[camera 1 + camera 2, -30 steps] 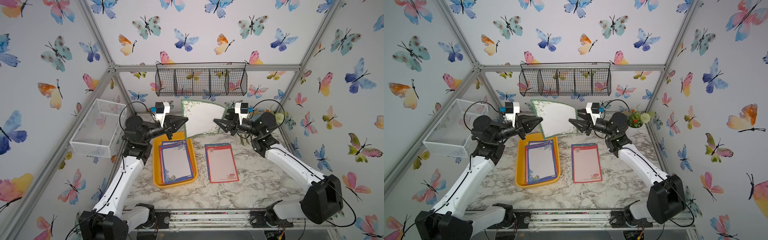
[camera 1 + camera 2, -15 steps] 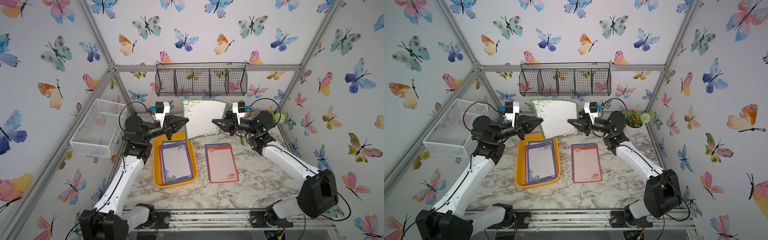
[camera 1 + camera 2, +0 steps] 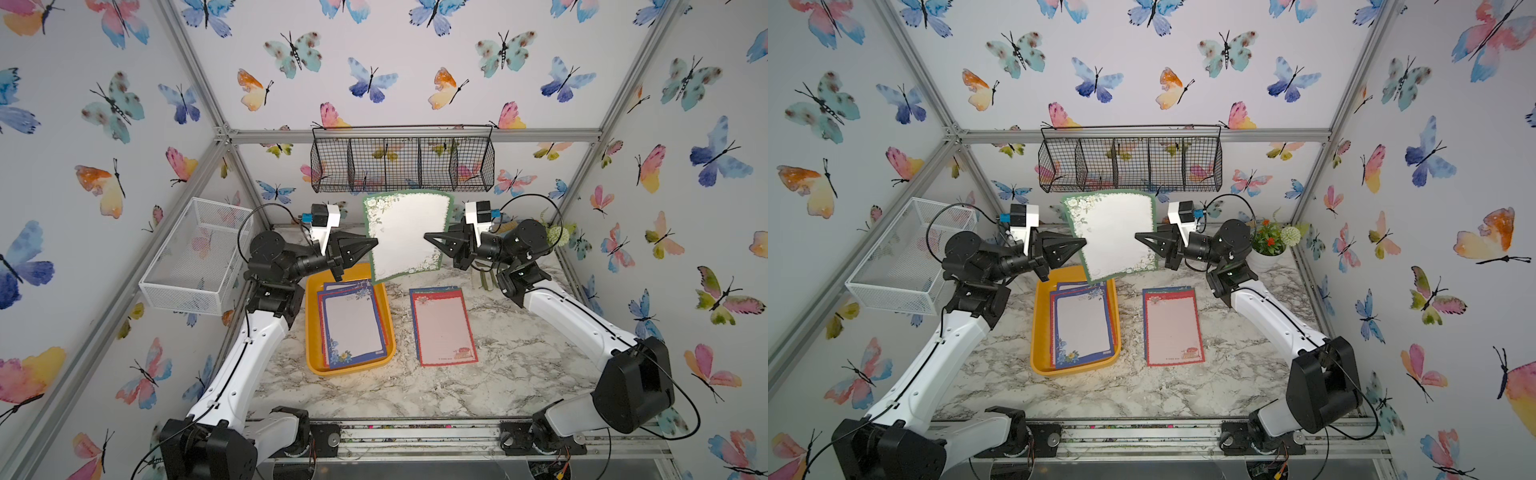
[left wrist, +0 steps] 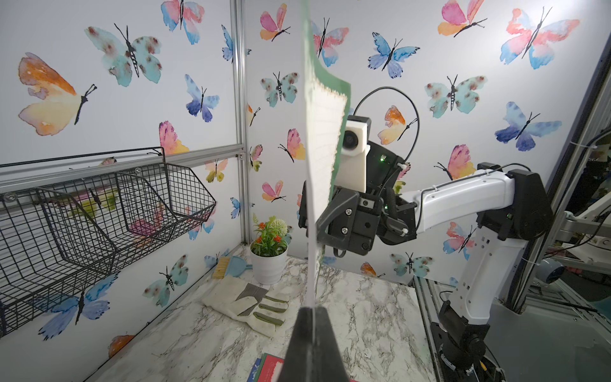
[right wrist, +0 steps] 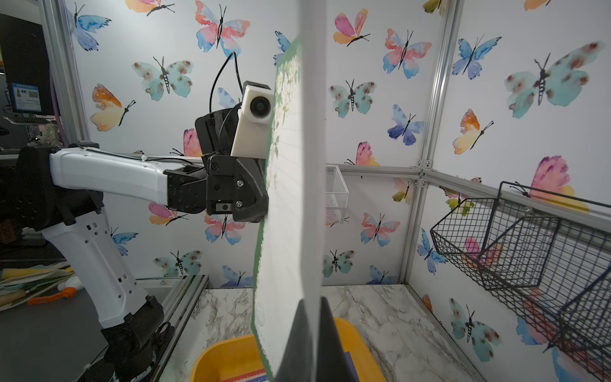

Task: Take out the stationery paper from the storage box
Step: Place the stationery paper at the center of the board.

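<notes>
Your top views look down on the marble-patterned table [image 3: 519, 374]; wrist cameras face each other across the green-bordered paper sheet [image 4: 322, 148].

— Far wall?
— Black wire basket [image 3: 402, 160], hung high, split into compartments.
— Left side?
— White mesh basket [image 3: 195, 253] on the wall, above the marble table [image 3: 519, 365].
— Far right corner?
— Potted plant [image 4: 268, 248], red and white blooms, white pot. Pale gloves [image 4: 251, 306] flat just beside it. Small blue brush [image 4: 236, 267] against the wall.

No text is legible; small print on the red-bordered sheet [image 3: 442, 328] blurs.
</notes>
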{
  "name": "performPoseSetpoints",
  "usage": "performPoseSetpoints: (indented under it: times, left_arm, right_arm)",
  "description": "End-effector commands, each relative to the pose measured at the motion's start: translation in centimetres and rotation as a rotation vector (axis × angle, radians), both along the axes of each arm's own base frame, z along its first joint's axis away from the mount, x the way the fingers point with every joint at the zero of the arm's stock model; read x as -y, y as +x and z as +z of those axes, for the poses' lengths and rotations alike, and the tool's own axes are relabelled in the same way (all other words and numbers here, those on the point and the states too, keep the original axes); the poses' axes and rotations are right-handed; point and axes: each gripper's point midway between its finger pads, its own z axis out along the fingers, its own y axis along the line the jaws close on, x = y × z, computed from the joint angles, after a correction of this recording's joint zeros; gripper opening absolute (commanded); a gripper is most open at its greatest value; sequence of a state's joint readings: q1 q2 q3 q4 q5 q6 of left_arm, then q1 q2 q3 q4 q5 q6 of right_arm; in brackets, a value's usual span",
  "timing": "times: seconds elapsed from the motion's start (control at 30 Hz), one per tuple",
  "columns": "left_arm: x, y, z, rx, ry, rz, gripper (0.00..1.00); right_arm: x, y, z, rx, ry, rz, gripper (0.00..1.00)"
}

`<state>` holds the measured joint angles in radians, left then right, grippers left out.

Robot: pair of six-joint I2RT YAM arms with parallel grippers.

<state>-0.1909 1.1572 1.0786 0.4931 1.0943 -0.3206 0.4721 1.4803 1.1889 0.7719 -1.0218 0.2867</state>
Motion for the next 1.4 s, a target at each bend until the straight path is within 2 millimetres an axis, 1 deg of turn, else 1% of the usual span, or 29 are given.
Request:
performPoseSetpoints:
  times: [0.0,0.03,0.07,0.2,0.3,0.33,0.4,0.47,0.53,0.6,0.8,0.97,1.1,1.17,1.27,1.37]
  left_arm:
    - [-0.4,0.0,0.5,0.015,-0.010,0.032,0.11]
    - [-0.4,0.1,0.5,0.016,-0.010,0.041,0.19]
    - [-0.5,0.3,0.5,0.012,-0.012,0.055,0.38]
    - [-1.2,1.5,0.3,0.010,-0.015,0.153,0.84]
    - [-2.4,3.0,0.3,0.004,-0.025,0.288,0.98]
    - [-2.7,3.3,0.3,0.003,-0.028,0.324,0.99]
    - [-3.4,3.9,0.4,0.006,-0.033,0.385,0.98]
    - [-3.7,4.1,0.4,0.005,-0.037,0.413,0.98]
    - [-3.8,4.1,0.5,0.008,-0.040,0.419,0.98]
    - [-3.8,4.0,0.6,0.010,-0.040,0.418,0.98]
    - [-4.0,4.4,0.4,0.002,-0.039,0.435,0.98]
    - [-4.0,4.5,0.3,-0.007,-0.041,0.434,0.98]
    - [-3.9,4.7,0.2,-0.018,-0.043,0.432,0.98]
    - [-3.8,4.7,0.0,-0.018,-0.039,0.429,1.00]
    - [-3.7,4.7,0.0,-0.018,-0.037,0.422,0.99]
    - [-3.6,4.7,-0.2,-0.020,-0.036,0.424,1.00]
  right_arm:
    - [0.0,-0.4,0.4,0.013,0.007,0.014,0.02]
    - [0.1,-0.5,0.5,0.014,0.008,0.014,0.02]
    - [0.1,-0.5,0.4,0.012,0.008,0.013,0.02]
    - [0.2,-0.5,0.2,0.003,0.008,0.004,0.02]
    - [0.4,-0.7,-0.1,-0.017,0.009,-0.007,0.02]
    - [0.5,-0.7,-0.2,-0.029,0.009,-0.014,0.02]
    - [0.7,-0.6,-0.6,-0.075,-0.003,-0.039,0.02]
    - [0.8,0.0,-1.4,-0.148,-0.034,-0.071,0.02]
    - [1.0,0.3,-2.7,-0.235,-0.079,-0.107,0.02]
    - [1.4,0.5,-4.4,-0.320,-0.123,-0.147,0.02]
    - [2.8,-0.4,-9.8,-0.569,-0.266,-0.224,0.02]
    - [4.4,-0.7,-14.6,-0.806,-0.405,-0.338,0.02]
    - [4.9,-1.4,-17.8,-0.937,-0.498,-0.353,0.02]
    - [5.2,-1.6,-19.5,-0.998,-0.538,-0.357,0.02]
    - [5.6,-1.7,-21.3,-1.061,-0.573,-0.352,0.02]
    - [5.9,-1.6,-22.3,-1.095,-0.577,-0.335,0.02]
